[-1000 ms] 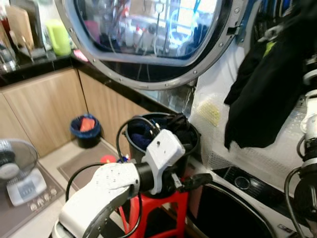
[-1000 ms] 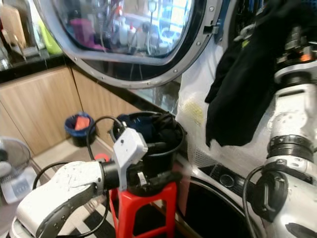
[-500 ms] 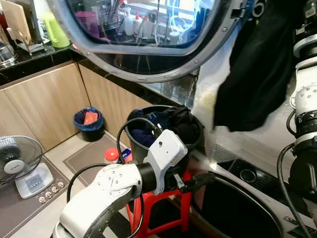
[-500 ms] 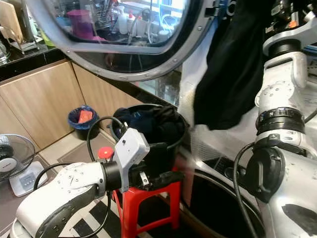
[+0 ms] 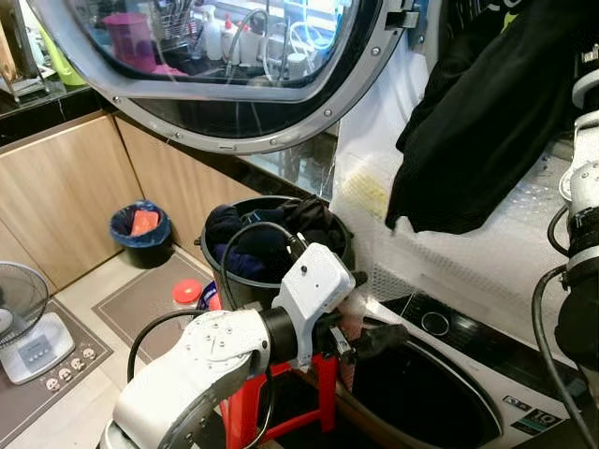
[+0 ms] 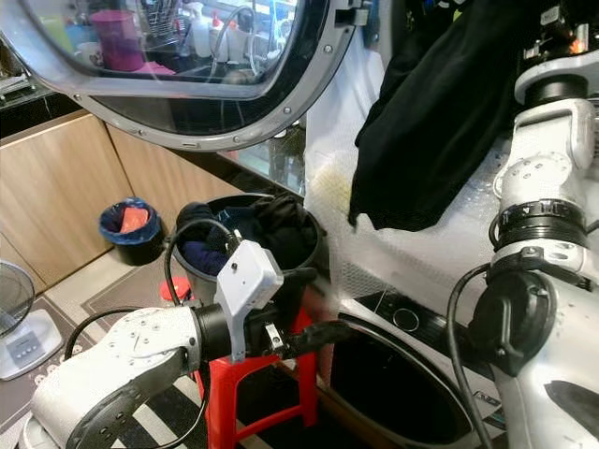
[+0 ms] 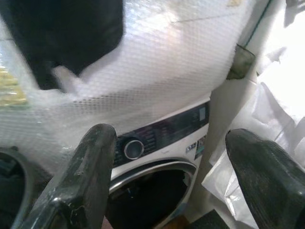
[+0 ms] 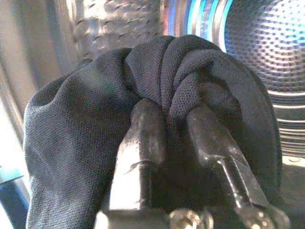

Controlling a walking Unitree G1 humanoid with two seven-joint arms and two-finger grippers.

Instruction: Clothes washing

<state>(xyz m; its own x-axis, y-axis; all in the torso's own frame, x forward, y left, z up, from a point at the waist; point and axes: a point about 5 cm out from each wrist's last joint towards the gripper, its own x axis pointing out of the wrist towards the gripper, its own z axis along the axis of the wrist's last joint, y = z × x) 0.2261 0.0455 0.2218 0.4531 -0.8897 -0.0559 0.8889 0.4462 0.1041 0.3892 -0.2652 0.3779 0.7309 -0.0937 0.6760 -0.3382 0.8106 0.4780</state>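
A black garment (image 5: 487, 122) hangs high at the right, in front of the bubble-wrapped machine (image 5: 468, 271). My right gripper (image 8: 169, 112) is shut on a bunched fold of it, with a perforated steel drum (image 8: 257, 43) just behind. The large round washer door (image 5: 215, 56) stands open overhead. A black bucket (image 5: 234, 288) heaped with dark clothes (image 5: 271, 238) sits on a red stool (image 5: 326, 374). My left gripper (image 7: 176, 157) is open and empty, held low beside the bucket, near the lower washer's dark opening (image 5: 421, 393) and its control knob (image 7: 133, 149).
Wooden cabinets (image 5: 65, 187) line the left wall under a dark counter. A blue bin (image 5: 138, 224) stands at their foot, a fan (image 5: 19, 318) at the far left on a grey mat (image 5: 140, 299). White plastic sheeting (image 7: 276, 119) lies beside the lower washer.
The camera has shifted, sliding the bin, fan and bucket leftward in view. The black garment still hangs from my right gripper and has swung a little. The left gripper stays open.
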